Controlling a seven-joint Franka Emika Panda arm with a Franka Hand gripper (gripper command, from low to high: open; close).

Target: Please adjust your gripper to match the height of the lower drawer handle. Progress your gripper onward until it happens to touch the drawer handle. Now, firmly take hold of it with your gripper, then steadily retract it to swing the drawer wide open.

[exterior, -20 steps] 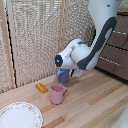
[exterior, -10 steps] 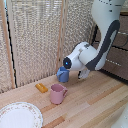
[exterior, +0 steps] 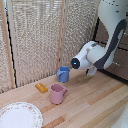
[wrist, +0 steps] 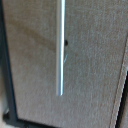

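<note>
In the wrist view the lower drawer handle (wrist: 61, 50) is a thin silver bar running along the middle of the dark brown drawer (wrist: 95, 65) front, seen close up. No fingers show in that view. In the exterior view the white and grey arm bends down at the exterior view's right. Its gripper (exterior: 93, 71) points at the dark brown drawer (exterior: 118, 68) low down, mostly hidden behind the wrist. I cannot tell whether the fingers are open or touch the handle. The handle is too small to make out in the exterior view.
A blue cup (exterior: 63, 74), a pink mug (exterior: 57, 93), a small orange block (exterior: 41, 88) and a white patterned plate (exterior: 19, 115) sit on the wooden table (exterior: 95, 105). A woven screen (exterior: 40, 35) stands behind. A second brown drawer front (exterior: 104, 31) is above.
The arm has swung toward the exterior view's right, away from the cups and closer to the brown drawers. The wrist has lowered slightly.
</note>
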